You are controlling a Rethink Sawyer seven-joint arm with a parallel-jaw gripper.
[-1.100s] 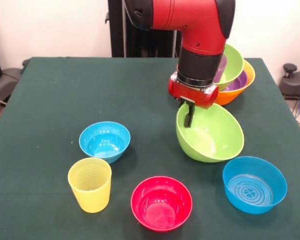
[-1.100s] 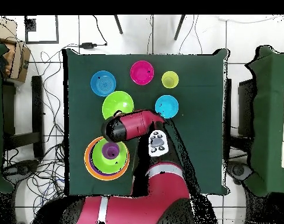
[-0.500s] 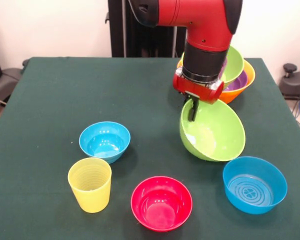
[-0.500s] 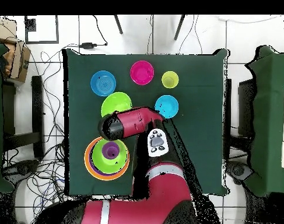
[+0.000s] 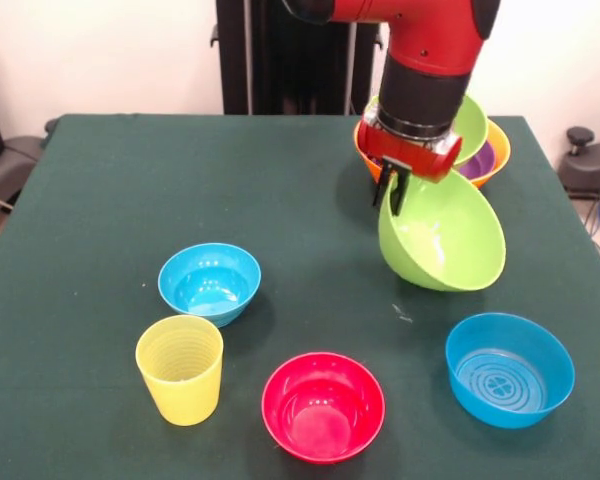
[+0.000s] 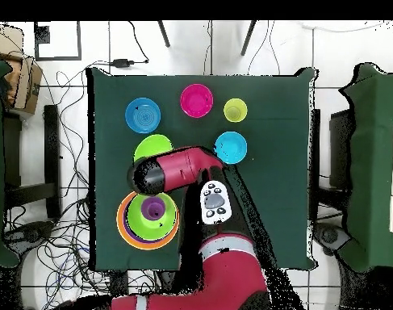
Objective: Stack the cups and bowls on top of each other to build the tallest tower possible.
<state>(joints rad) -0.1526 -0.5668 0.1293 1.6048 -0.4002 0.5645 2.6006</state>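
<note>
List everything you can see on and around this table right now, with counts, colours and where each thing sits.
Held bowl: one, lime green, tilted, gripped by its rim, clear of the table.
Tower: orange bowl at the base, shallow purple bowl, lime green bowl and a purple cup nested inside, table's far right in the front view.
Blue bowls: two, one near right, one left of centre.
Pink-red bowl: one, near edge.
Yellow cup: one, ribbed, upright, near left.
Table: one, dark green.
Gripper: one, red and black, shut on the held bowl's rim.
</note>
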